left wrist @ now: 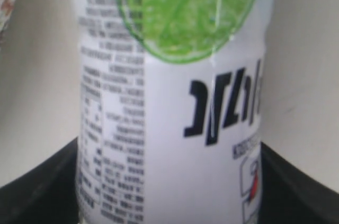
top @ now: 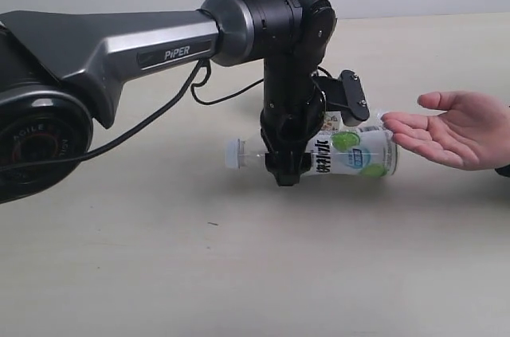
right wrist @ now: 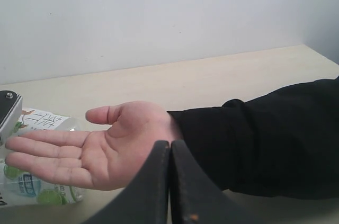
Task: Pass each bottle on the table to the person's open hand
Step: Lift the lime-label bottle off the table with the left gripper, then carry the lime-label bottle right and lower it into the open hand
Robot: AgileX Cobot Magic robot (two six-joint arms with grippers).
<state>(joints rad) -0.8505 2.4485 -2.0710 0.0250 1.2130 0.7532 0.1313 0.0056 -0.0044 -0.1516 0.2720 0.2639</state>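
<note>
The left gripper [top: 288, 166] is clamped on the green-lime bottle [top: 358, 154], with its black fingers [left wrist: 37, 181] pressed on both sides of the label. The bottle lies on its side low over the table [top: 239, 273], cap away from the person and base just at the fingertips of the open hand [top: 446, 130]; I cannot tell if they touch. The right gripper [right wrist: 170, 181] has its two fingers together, holding nothing, and a second bottle [right wrist: 39, 121] lies behind the hand.
</note>
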